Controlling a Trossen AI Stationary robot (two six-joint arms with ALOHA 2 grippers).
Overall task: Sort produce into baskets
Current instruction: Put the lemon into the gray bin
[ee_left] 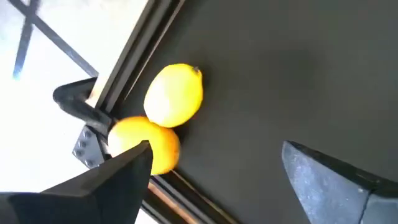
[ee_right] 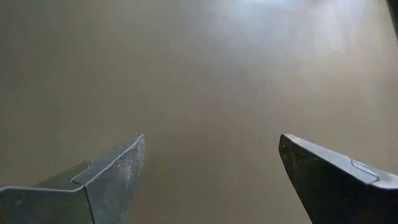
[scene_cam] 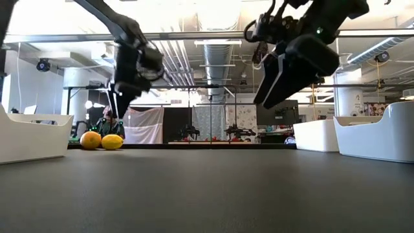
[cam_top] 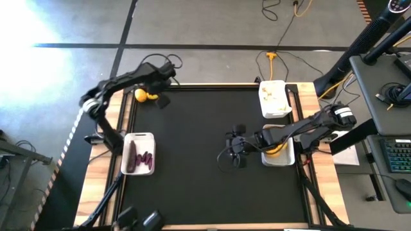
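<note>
An orange and a lemon lie touching at the table's far left corner; three white baskets (cam_top: 139, 138) hold purple pieces, garlic, lemons.

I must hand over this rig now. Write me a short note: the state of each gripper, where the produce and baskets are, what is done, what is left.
Left gripper: jaws open, empty, over the table's far left corner, next to the orange and the lemon.
Right gripper: jaws open, empty, over bare mat near the middle.
Baskets: the left basket holds the purple pieces; the far right basket holds whitish garlic; the near right basket, partly under the right arm, shows something yellow inside.
Done: purple pieces and garlic appear sorted.
Left: the orange and the lemon lie loose on the mat by the edge rail, touching each other; they likely belong in the near right basket.
</note>
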